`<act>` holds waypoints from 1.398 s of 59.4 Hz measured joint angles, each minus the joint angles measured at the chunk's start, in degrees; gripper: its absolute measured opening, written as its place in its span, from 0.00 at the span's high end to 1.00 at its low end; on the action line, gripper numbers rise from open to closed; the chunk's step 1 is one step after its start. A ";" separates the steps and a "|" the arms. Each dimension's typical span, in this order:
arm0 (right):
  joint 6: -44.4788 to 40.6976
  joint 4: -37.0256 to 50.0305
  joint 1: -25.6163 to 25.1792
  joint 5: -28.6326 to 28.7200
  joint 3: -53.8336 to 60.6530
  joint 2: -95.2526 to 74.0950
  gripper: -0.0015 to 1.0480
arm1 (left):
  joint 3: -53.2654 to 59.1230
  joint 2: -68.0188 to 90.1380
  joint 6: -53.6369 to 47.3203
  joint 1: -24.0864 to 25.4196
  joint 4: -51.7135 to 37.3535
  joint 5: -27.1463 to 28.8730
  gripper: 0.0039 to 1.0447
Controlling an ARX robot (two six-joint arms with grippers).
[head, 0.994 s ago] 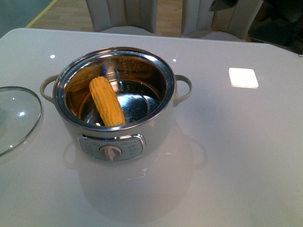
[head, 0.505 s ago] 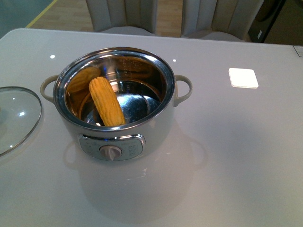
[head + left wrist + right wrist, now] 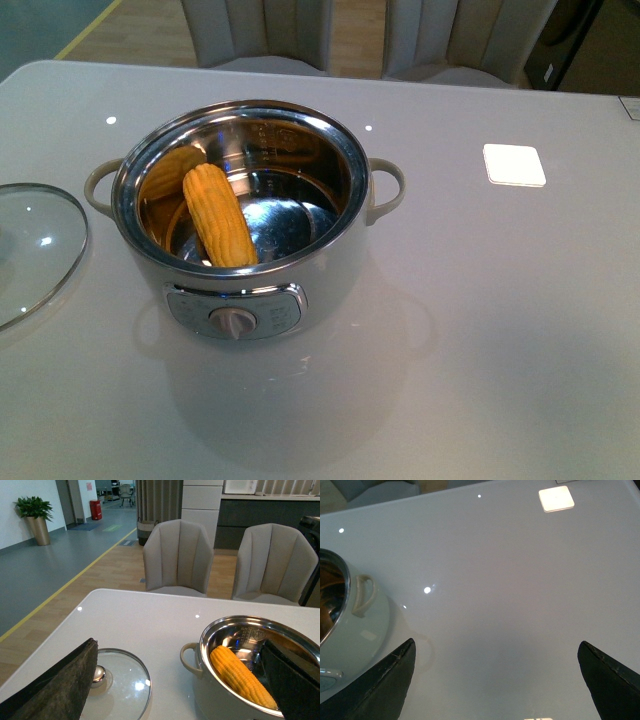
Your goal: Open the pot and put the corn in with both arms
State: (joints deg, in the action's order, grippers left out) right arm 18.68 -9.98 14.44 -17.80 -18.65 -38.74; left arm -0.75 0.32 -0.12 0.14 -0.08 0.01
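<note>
One pot (image 3: 240,225) stands open on the white tabletop (image 3: 500,320), and one corn (image 3: 219,215) cob lies inside it, leaning against the steel wall with its tip up toward the left rim. One glass lid (image 3: 35,248) lies flat on the tabletop just beside the pot's left handle. Two chairs (image 3: 178,556) stand behind the tabletop. The left tool (image 3: 185,680) and the right tool (image 3: 495,680) each have fingers spread wide, gripping nothing.
</note>
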 joint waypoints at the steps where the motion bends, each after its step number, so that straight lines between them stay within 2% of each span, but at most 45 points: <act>1: 0.00 0.39 0.02 -0.26 0.26 0.00 0.08 | -0.02 0.00 0.00 0.00 0.00 0.00 0.06; 13: -0.31 3.45 0.70 -0.70 2.40 -1.99 0.09 | -0.02 0.00 0.00 0.00 0.00 0.00 0.06; 20: -9.88 30.10 -1.18 5.31 12.44 0.02 0.26 | -0.02 0.00 0.00 0.00 0.00 0.02 0.06; 25: -13.70 39.41 -2.78 6.78 15.39 2.36 0.37 | 0.00 0.00 0.02 0.00 0.00 0.02 0.06; 34: -17.07 41.64 -5.68 9.49 17.31 6.43 0.62 | -0.02 0.00 0.00 0.00 0.00 0.00 0.06; 42: -17.73 38.12 -7.76 11.54 17.66 10.03 0.84 | 0.00 0.00 0.00 0.00 0.02 0.02 0.06; 44: -17.99 36.63 -9.90 15.17 17.66 11.67 0.91 | -0.02 0.00 0.02 0.00 0.02 0.02 0.06; 47: -18.43 35.06 -12.52 17.05 17.66 13.53 0.98 | 0.00 0.00 0.00 0.00 0.02 0.00 0.06; 52: -18.34 32.02 -14.12 17.62 17.66 16.59 0.98 | -0.02 0.00 0.00 0.00 0.02 0.00 0.06; 83: -18.34 21.55 -14.23 17.66 17.66 27.23 0.98 | 0.00 0.00 0.00 0.00 0.02 0.00 0.06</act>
State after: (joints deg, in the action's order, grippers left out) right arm 0.34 11.57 0.21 -0.14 -0.99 -11.51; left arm -0.75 0.32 -0.12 0.14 -0.05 0.01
